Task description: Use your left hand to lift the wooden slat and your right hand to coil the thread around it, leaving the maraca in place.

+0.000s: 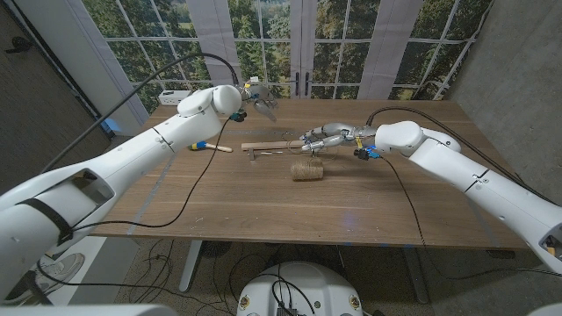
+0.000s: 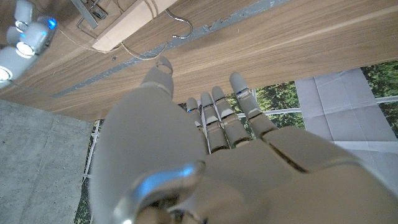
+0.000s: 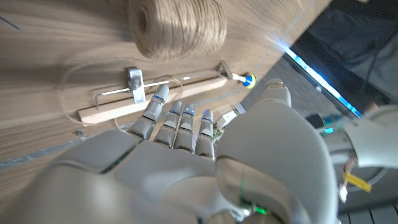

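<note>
The wooden slat (image 1: 275, 147) lies across the table's middle with a metal clip (image 3: 135, 84) on it. A spool of twine (image 1: 306, 170) sits just in front of it, and loose thread (image 3: 66, 93) curls on the table by the slat's end. The maraca (image 1: 211, 147), with a blue and yellow head and a wooden handle, lies to the slat's left. My left hand (image 1: 260, 98) hovers above the table's far side behind the slat, fingers apart and holding nothing. My right hand (image 1: 326, 135) reaches over the slat's right end (image 3: 155, 98) with straight fingers (image 3: 177, 121); nothing shows in its grip.
A white power strip (image 1: 173, 96) sits at the table's far left corner. Black cables hang from both arms over the table. Windows stand behind the far edge. Bare wood stretches along the near half of the table (image 1: 263, 211).
</note>
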Available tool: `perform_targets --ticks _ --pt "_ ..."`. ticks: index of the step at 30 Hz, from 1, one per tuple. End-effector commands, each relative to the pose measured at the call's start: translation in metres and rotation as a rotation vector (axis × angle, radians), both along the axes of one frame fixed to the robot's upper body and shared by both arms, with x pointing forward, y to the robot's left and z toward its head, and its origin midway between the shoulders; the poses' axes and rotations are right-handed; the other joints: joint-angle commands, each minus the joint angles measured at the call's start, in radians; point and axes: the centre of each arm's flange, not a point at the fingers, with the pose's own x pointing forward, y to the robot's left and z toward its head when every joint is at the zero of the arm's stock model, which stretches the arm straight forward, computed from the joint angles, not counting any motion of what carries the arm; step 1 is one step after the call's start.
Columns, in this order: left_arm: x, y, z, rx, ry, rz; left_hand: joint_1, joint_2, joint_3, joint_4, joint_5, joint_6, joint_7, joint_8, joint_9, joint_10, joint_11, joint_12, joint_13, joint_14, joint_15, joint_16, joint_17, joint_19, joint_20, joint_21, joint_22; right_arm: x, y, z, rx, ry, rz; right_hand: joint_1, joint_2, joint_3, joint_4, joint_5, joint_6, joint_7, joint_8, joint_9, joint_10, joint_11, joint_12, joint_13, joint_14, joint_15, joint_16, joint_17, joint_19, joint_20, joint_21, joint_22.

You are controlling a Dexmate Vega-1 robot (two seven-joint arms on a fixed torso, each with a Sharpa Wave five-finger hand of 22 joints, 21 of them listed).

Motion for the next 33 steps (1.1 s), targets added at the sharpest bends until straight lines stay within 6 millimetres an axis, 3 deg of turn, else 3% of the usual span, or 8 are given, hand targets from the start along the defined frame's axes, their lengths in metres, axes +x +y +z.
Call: perform_targets --ticks 1,7,12,17,22,25,30,33 --pt "-0.009 0.016 -0.003 -0.081 -0.086 -0.023 -0.008 0.000 -0.005 0.005 0.003 -0.001 -0.007 0.008 0.003 0.002 0.001 0.011 -0.001 0.001 0.003 0.006 -0.002 0.006 0.001 -0.004 0.006 0.008 -0.028 0.003 0.335 -0.034 0.070 0.004 0.020 0.006 -0.005 -0.004 0.026 0.001 0.008 0.000 0.022 -0.001 0.008 0.000 0.019 0.000 0.012 -0.002 0.012 0.006 0.000 0.001" --pt "-0.022 0.030 -0.010 -0.185 -0.218 -0.010 -0.031 0.002 -0.012 0.016 -0.001 -0.006 -0.008 0.008 0.002 0.004 0.000 0.013 -0.004 0.009 0.002 0.012 -0.006 0.008 0.001 -0.008 0.006 0.010 -0.037 0.003 0.433 -0.051 0.067 0.009 0.043 0.016 -0.005 -0.009 0.045 0.008 0.008 0.000 0.040 0.005 0.011 -0.003 0.041 0.003 0.021 -0.005 0.019 0.009 -0.002 0.000" --pt "-0.025 0.043 -0.019 -0.303 -0.263 -0.097 -0.097 0.013 -0.031 0.049 -0.012 -0.048 -0.026 -0.001 0.000 -0.024 0.005 0.007 -0.013 -0.011 0.011 0.012 -0.014 0.002 0.007 -0.023 0.006 0.010 -0.044 0.003 0.487 -0.072 0.051 0.004 0.067 0.023 0.000 -0.015 0.050 0.007 0.004 0.000 0.044 0.006 0.009 -0.005 0.054 0.005 0.027 -0.005 0.028 0.005 -0.002 0.000" --pt "-0.026 0.054 -0.027 -0.418 -0.311 -0.188 -0.145 0.018 -0.042 0.066 -0.018 -0.122 -0.035 -0.010 -0.004 -0.069 0.017 -0.003 -0.025 -0.054 0.001 0.001 -0.029 -0.019 0.014 -0.047 0.004 0.009 -0.049 0.004 0.520 -0.092 0.032 0.001 0.057 0.018 -0.007 -0.031 0.031 0.001 -0.013 0.000 0.009 0.007 -0.012 -0.008 0.047 0.003 0.019 -0.016 0.036 -0.011 -0.007 -0.001" --pt "-0.025 0.060 -0.032 -0.475 -0.253 -0.306 -0.207 0.024 -0.055 0.086 -0.021 -0.226 -0.047 -0.012 -0.011 -0.143 0.037 -0.011 -0.048 -0.126 0.014 -0.010 -0.054 -0.061 0.020 -0.088 0.003 0.009 -0.053 0.004 0.558 -0.106 0.027 -0.022 0.047 0.006 -0.004 -0.052 -0.007 -0.012 -0.039 0.000 -0.046 -0.002 -0.043 -0.014 0.007 0.007 -0.005 -0.034 0.018 -0.018 -0.027 -0.004" --pt "-0.026 0.062 -0.032 -0.467 -0.272 -0.338 -0.276 0.038 -0.065 0.104 -0.020 -0.336 -0.066 -0.010 -0.017 -0.255 0.030 -0.016 -0.085 -0.241 0.038 -0.017 -0.089 -0.127 -0.002 -0.149 0.003 0.009 -0.056 0.005 0.578 -0.115 0.026 -0.041 0.041 -0.003 0.001 -0.064 -0.023 -0.012 -0.050 0.001 -0.076 -0.005 -0.059 -0.018 -0.013 0.015 -0.018 -0.044 0.012 -0.016 -0.038 -0.005" --pt "-0.024 0.066 -0.035 -0.521 -0.231 -0.449 -0.332 0.055 -0.072 0.123 -0.019 -0.404 -0.076 -0.010 -0.019 -0.328 0.037 -0.014 -0.115 -0.323 0.052 -0.018 -0.108 -0.181 -0.017 -0.198 0.003 0.009 -0.061 0.006 0.616 -0.125 0.035 -0.078 0.038 -0.017 0.017 -0.076 -0.026 -0.010 -0.052 0.002 -0.087 -0.005 -0.064 -0.020 -0.029 0.020 -0.029 -0.054 -0.003 -0.010 -0.053 -0.005" --pt "-0.023 0.070 -0.037 -0.553 -0.200 -0.518 -0.394 0.085 -0.078 0.154 -0.012 -0.443 -0.095 -0.005 -0.021 -0.388 0.020 -0.012 -0.140 -0.403 0.050 -0.021 -0.118 -0.247 -0.052 -0.247 0.004 0.007 -0.065 0.008 0.631 -0.131 0.042 -0.118 0.038 -0.031 0.035 -0.088 -0.035 -0.015 -0.057 0.002 -0.097 0.003 -0.068 -0.023 -0.045 0.018 -0.039 -0.062 -0.022 0.006 -0.070 -0.006"
